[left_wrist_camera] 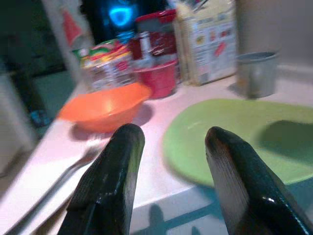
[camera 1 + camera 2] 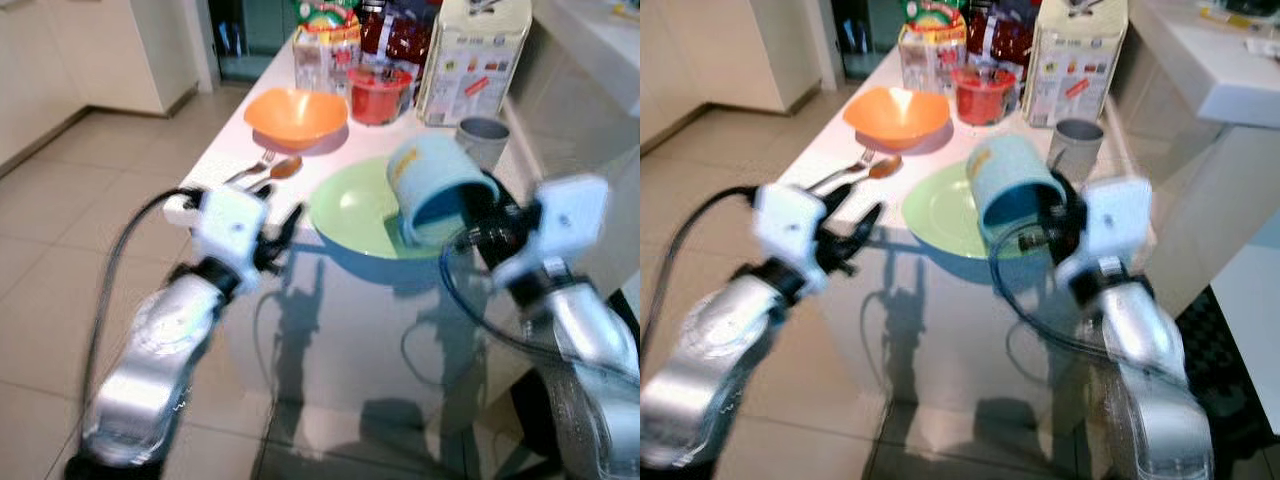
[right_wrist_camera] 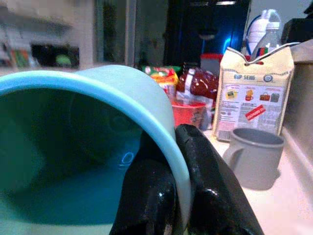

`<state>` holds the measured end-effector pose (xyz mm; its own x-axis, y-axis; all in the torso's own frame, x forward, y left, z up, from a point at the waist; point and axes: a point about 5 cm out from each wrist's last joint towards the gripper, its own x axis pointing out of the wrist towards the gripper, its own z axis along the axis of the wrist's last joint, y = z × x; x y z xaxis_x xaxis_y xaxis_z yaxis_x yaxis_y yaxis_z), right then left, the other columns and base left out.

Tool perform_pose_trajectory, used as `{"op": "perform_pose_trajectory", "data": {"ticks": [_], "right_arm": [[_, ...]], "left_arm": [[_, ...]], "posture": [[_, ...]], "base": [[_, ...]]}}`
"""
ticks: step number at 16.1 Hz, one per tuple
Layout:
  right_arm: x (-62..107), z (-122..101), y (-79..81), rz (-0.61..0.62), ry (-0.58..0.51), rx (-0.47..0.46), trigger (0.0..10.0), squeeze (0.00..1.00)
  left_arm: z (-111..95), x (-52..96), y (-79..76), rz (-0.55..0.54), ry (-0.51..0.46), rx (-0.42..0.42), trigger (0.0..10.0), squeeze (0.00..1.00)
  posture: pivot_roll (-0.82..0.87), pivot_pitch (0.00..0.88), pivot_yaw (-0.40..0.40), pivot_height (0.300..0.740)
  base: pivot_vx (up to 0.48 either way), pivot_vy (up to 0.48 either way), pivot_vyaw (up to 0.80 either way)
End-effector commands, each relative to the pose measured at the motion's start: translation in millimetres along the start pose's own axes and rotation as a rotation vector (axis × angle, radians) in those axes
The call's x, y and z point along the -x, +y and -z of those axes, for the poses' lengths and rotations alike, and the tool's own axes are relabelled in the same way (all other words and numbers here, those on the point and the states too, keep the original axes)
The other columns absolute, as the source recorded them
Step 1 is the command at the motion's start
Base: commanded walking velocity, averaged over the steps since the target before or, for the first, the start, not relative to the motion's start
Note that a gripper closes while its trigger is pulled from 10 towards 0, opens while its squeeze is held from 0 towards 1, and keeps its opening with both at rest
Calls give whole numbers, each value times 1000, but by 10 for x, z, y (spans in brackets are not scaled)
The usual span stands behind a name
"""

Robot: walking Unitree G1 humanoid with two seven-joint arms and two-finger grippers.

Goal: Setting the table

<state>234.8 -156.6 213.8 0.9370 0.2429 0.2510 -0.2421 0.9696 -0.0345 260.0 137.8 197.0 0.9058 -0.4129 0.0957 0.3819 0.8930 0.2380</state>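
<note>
My right gripper point(image 3: 173, 181) is shut on the rim of a light blue cup point(image 2: 437, 187), holding it tilted with its mouth toward me over the right side of a green plate point(image 2: 350, 212). The plate lies near the front of the white table point(image 2: 330, 330). My left gripper point(image 1: 168, 147) is open and empty, hovering at the table's front left edge beside the plate. An orange bowl point(image 2: 295, 115) stands behind the plate, with a fork point(image 2: 248, 168) and a spoon point(image 2: 283, 168) to its left front. A grey mug point(image 2: 483, 140) stands right of the plate.
At the back of the table stand a red cup point(image 2: 378, 95), a paper bag point(image 2: 470, 60), red packets point(image 2: 400, 35) and a clear food box point(image 2: 325, 50). A white counter point(image 2: 1230, 70) rises to the right. Tiled floor point(image 2: 70, 220) lies to the left.
</note>
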Motion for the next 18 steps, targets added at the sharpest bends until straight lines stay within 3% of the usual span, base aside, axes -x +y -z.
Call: {"op": "perform_pose_trajectory", "data": {"ticks": [1, 3, 6, 11, 16, 18], "right_arm": [[39, -100, 36, -17, -69, -16, 10000, 0], [182, 7, -62, 54, -42, -27, 10000, 0], [344, 69, -99, 77, -20, -27, 10000, 0], [403, 115, -82, 62, -37, -57, 10000, 0], [437, 123, -113, 88, -46, -56, 10000, 0], [438, 146, -127, 96, -42, -59, 10000, 0]], "left_arm": [[-38, 52, 66, -31, -6, -11, 10000, 0], [7, 132, 136, -48, 22, -33, 10000, 0], [6, 121, 88, -48, 17, -17, 10000, 0], [-16, 130, 72, -45, 13, -20, 10000, 0], [-49, 96, 31, -35, -5, -13, 10000, 0], [-58, 79, 4, -29, -10, -9, 10000, 0]], "posture": [[-18, 0, 1, 740], [-22, 0, 3, 740], [-29, 0, -3, 740], [-15, 0, -14, 740], [-25, 0, -13, 740], [-21, 0, -11, 740]], "base": [[0, -480, 0], [0, -480, 0], [0, -480, 0], [0, -480, 0], [0, -480, -700], [0, -480, 0]]}}
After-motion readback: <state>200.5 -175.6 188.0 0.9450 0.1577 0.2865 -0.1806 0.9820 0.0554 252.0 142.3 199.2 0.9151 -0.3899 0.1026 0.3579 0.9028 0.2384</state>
